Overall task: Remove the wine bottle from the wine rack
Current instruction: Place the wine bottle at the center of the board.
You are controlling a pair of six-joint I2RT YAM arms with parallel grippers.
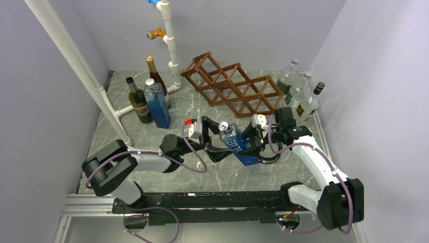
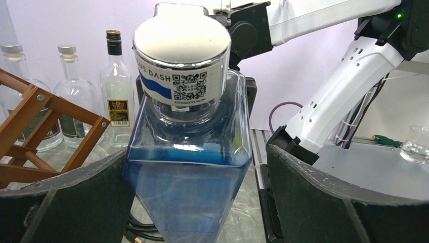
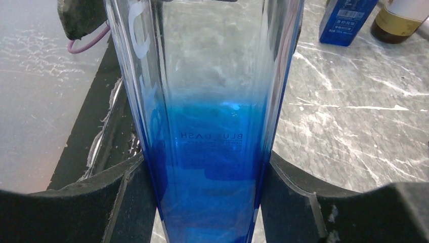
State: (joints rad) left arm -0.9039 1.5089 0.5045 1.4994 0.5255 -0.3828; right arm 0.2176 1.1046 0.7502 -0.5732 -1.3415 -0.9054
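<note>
Bottle: blue-tinted square glass wine bottle with a silver cap, a QR label and "DASH" lettering on the collar.
Bottle position: mid-table, between the two arms, in front of the rack and apart from it.
Bottle attitude: tilted, with the cap toward the back-left and the base toward the near right. Cannot tell whether the base touches the table.
Bottle contents: blue colour in the lower part of the body, and clear glass above it.
Rack: brown wooden lattice wine rack with diamond cells, standing at the back centre of the table.
Left gripper: left gripper sits at the cap end with its jaws spread wide either side of the shoulder. A gap shows beside one black finger. The other lies just beside the glass, and contact is unclear.
Right gripper: right gripper is clamped on the lower body, with both black fingers pressed against opposite flat faces.
Table: grey marbled table top.
Left rear group: dark green glass bottle, brown bottle with gold foil top and a second blue square bottle, standing upright close together.
Right rear group: three clear glass bottles, upright just right of the rack. The nearest has a black cap.
Pipe stand: white plastic pipe frame, rising behind the left group.
</note>
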